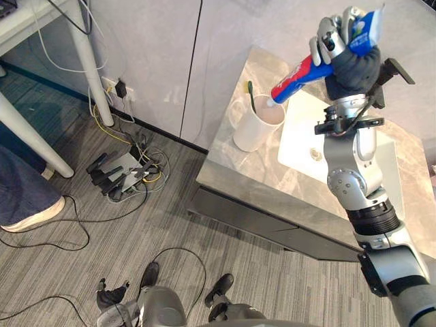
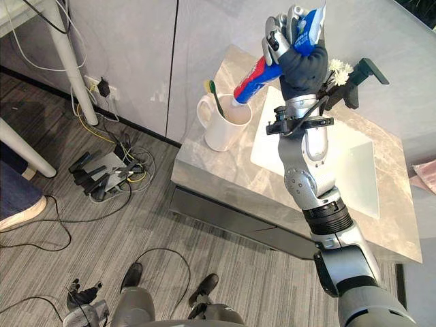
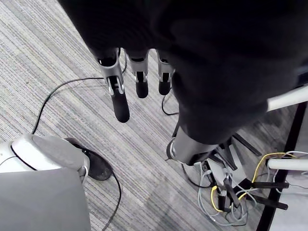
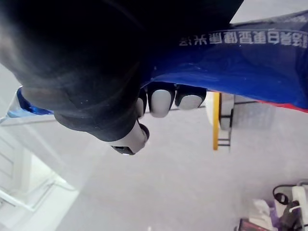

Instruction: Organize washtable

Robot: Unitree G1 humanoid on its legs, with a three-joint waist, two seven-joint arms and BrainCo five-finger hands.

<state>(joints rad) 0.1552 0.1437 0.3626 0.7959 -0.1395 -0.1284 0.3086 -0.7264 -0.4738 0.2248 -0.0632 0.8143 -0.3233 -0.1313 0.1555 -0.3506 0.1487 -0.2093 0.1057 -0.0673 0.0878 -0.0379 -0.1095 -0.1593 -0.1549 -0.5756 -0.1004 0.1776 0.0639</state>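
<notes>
My right hand (image 1: 347,48) is raised over the grey marble washtable (image 1: 238,174), its fingers curled round a blue and red toothpaste tube (image 1: 303,73). The tube slants down, its white cap end just over the rim of a white mug (image 1: 255,126). A green toothbrush (image 1: 251,95) stands in the mug. In the right wrist view the blue tube (image 4: 231,62) lies across the fingers (image 4: 161,102). My left hand (image 3: 137,77) hangs low over the floor with straight fingers and holds nothing.
A white square sink (image 1: 300,146) is set in the washtable beside the mug. A black tap (image 2: 357,78) and small white flowers (image 2: 337,71) stand behind it. A router with tangled cables (image 1: 122,174) lies on the floor. A person's leg and shoe (image 1: 27,204) show at far left.
</notes>
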